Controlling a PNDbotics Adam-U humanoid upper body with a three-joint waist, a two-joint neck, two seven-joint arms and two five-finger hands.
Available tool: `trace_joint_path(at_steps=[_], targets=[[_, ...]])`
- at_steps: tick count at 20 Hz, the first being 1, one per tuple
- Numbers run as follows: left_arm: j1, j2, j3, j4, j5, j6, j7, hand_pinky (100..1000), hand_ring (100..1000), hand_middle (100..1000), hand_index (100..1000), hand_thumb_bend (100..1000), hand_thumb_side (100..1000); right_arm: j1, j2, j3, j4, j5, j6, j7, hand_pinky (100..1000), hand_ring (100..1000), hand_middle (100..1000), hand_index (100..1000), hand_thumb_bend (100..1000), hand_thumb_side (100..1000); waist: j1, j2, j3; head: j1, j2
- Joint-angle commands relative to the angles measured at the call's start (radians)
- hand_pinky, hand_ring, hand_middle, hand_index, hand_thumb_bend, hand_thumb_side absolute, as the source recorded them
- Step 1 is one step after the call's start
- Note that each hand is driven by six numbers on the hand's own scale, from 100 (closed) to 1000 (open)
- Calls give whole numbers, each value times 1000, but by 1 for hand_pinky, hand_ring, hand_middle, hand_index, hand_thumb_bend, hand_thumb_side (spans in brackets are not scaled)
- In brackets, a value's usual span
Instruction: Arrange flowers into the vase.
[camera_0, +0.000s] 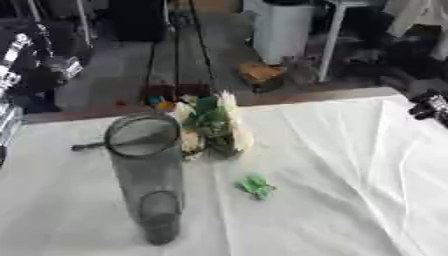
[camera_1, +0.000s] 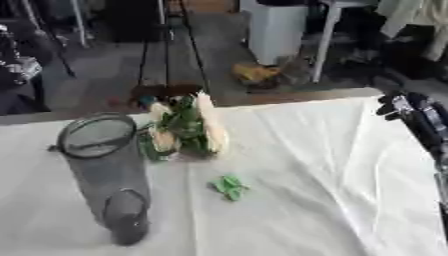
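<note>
Vase (camera_0: 147, 175) beside flowers (camera_0: 210, 127)

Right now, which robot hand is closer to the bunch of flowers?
Left. The right hand hovers at the table's right edge, well off to the flowers' right. The left hand shows partly at the far upper left of the left eye view, nearer the flowers.

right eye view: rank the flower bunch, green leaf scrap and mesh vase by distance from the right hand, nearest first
From the right hand at the right edge:
1. Flower bunch, lying at the table's far middle.
2. Green leaf scrap, centre, nearer the camera; close to the bunch's distance, so nearly tied.
3. Mesh vase, far left.
</note>
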Motion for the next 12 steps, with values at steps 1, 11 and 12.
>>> trace_joint_path(at_steps=[1, 11, 12], targets=[[-60, -7, 16, 91, -73, -26, 13, 769, 725, 653, 788, 569, 340, -27, -29, 2, -6, -7, -8, 2, 662, 658, 685, 517, 100, 963, 1, -5, -7, 9, -14], [-152, -61, 19, 240, -293, -105, 53, 769, 747, 688, 811, 721, 370, -54, -29, 11, -1, -11, -16, 10, 662, 659, 685, 516, 100, 966, 10, 27, -44, 31, -32], [-155, -64, 12, 241, -336, -107, 44, 766, 746, 689, 816, 739, 374, -56, -29, 11, -1, -11, -16, 11, 662, 659, 685, 516, 100, 966, 11, 30, -47, 34, -33]])
